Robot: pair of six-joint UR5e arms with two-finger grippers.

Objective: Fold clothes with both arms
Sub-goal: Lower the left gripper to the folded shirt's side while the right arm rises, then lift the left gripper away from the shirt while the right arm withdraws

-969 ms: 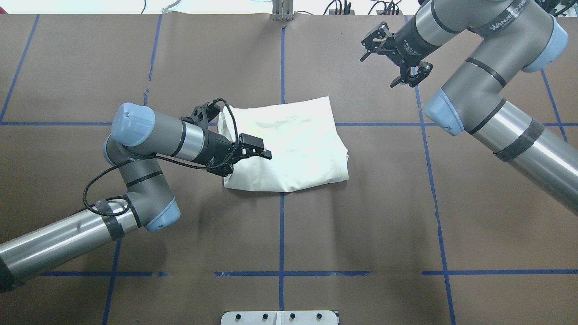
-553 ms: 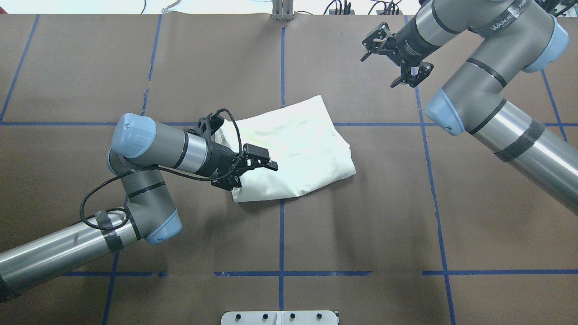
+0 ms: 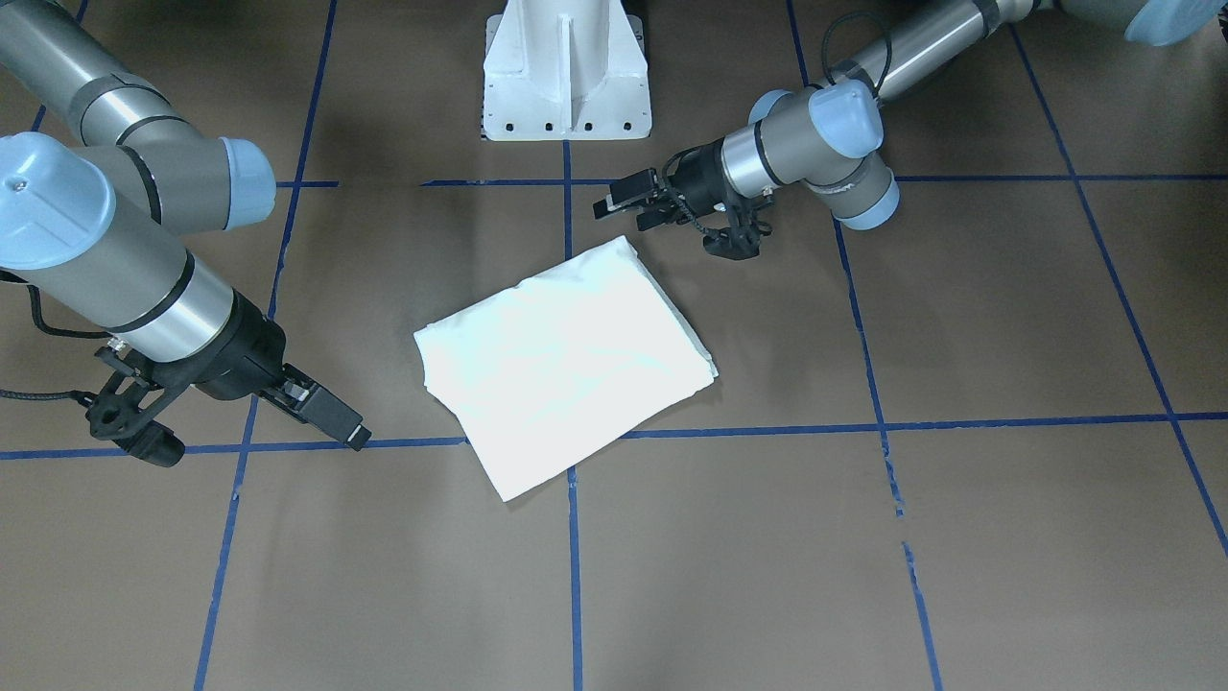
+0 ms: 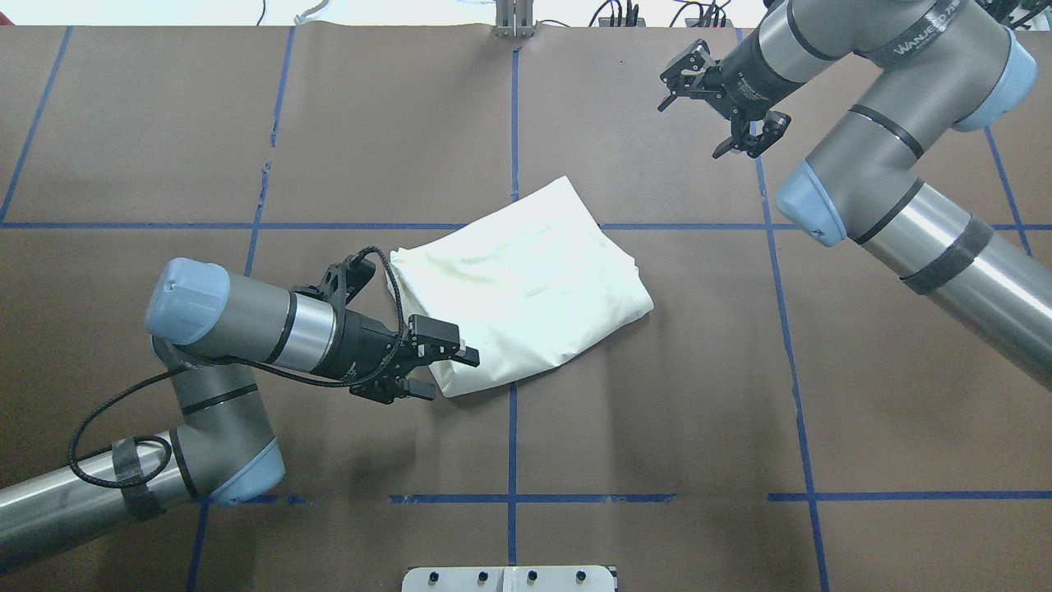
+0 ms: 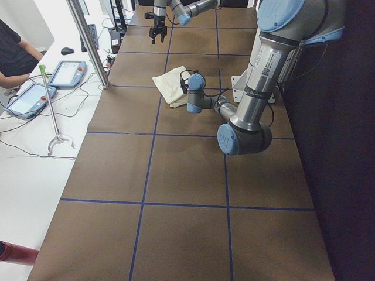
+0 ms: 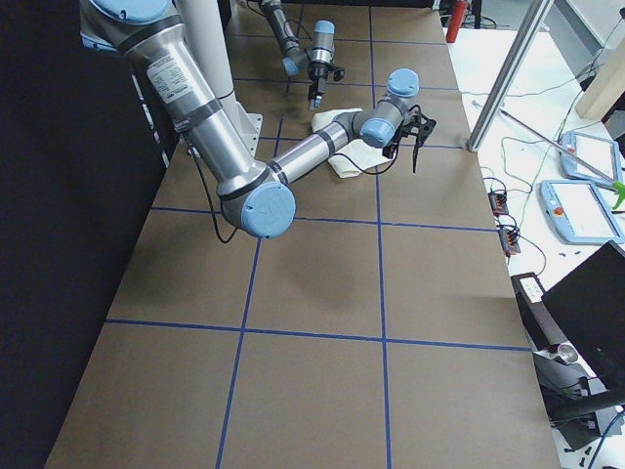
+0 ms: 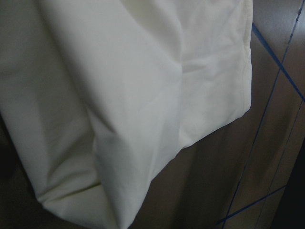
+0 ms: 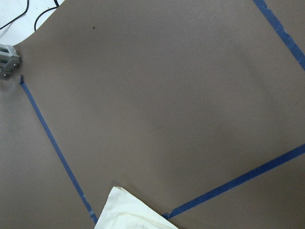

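The clothes, one cream-white shirt (image 4: 526,284) folded into a skewed rectangle, lie flat mid-table with the plain side up (image 3: 566,360). My left gripper (image 4: 444,374) hovers open at the shirt's near-left corner and holds nothing; in the front-facing view it (image 3: 625,211) stands just clear of that corner. The left wrist view is filled with folded cloth (image 7: 143,95). Far back on the right, my right gripper (image 4: 694,115) hangs open and empty, well away from the shirt (image 3: 350,432). Its wrist view catches only one shirt corner (image 8: 128,214).
Brown paper with blue tape lines (image 4: 513,436) covers the table. The white pedestal base (image 3: 566,67) stands at the robot's edge. A grey bracket (image 4: 514,20) and cables sit at the far edge. Tablets (image 5: 64,73) and a person's arm lie on the side bench.
The shirt has turned counter-clockwise in the overhead view and slid slightly right. My left gripper has pulled back off it, toward the robot and left. The right arm has barely moved.
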